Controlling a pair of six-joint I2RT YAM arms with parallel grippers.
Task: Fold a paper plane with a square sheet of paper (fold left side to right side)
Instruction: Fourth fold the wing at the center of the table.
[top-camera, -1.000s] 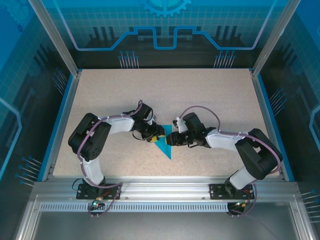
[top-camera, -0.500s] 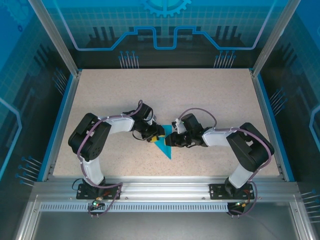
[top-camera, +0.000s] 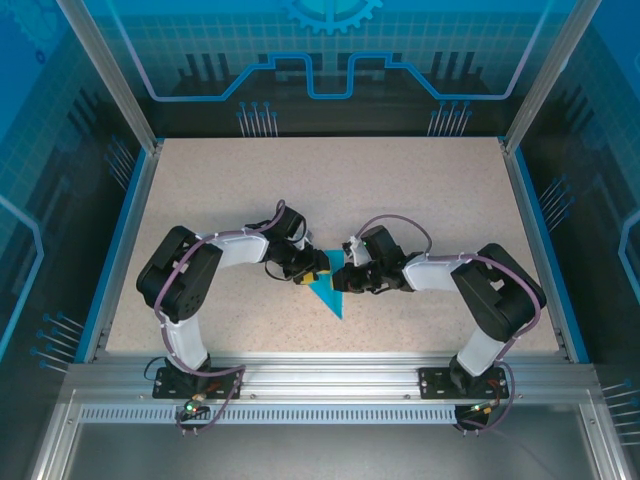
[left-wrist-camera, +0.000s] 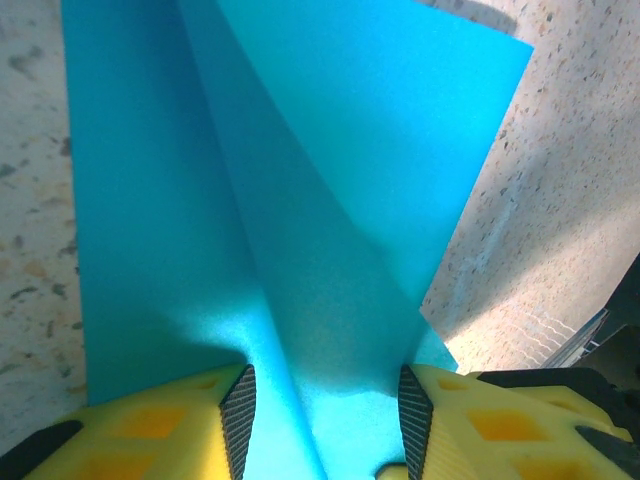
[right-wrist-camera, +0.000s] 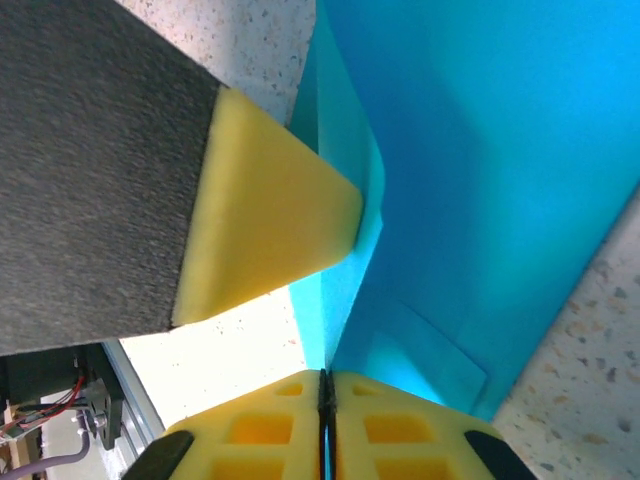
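The paper plane (top-camera: 327, 293), a pointed dart of thin teal-blue paper with layered creases, lay on the near half of the speckled beige tabletop (top-camera: 400, 190). Its tip pointed toward the arm bases and its wider end lay between the 2 grippers.

The black-and-white left arm (top-camera: 190, 275) and the matching right arm (top-camera: 500, 300) both bent inward from the near edge and met over the paper.

The left gripper (top-camera: 312, 270), with yellow fingers, sat at the paper's left edge. In the left wrist view the paper plane (left-wrist-camera: 300, 200) spread away from the camera in 2 overlapping layers. The left gripper (left-wrist-camera: 326, 405) stood released, its jaws parted, and a raised ridge of paper ran between its 2 dark grey pads (left-wrist-camera: 238, 405).

The right gripper (top-camera: 345, 278) sat at the paper's right edge. In the right wrist view the right gripper (right-wrist-camera: 322, 390) was clenched, its 2 yellow fingers pressed together. A folded edge of the paper plane (right-wrist-camera: 480, 150) ran into their seam, so it appeared pinched there.

In that same view, the yellow tip of a left finger (right-wrist-camera: 270, 220) touched the standing fold.
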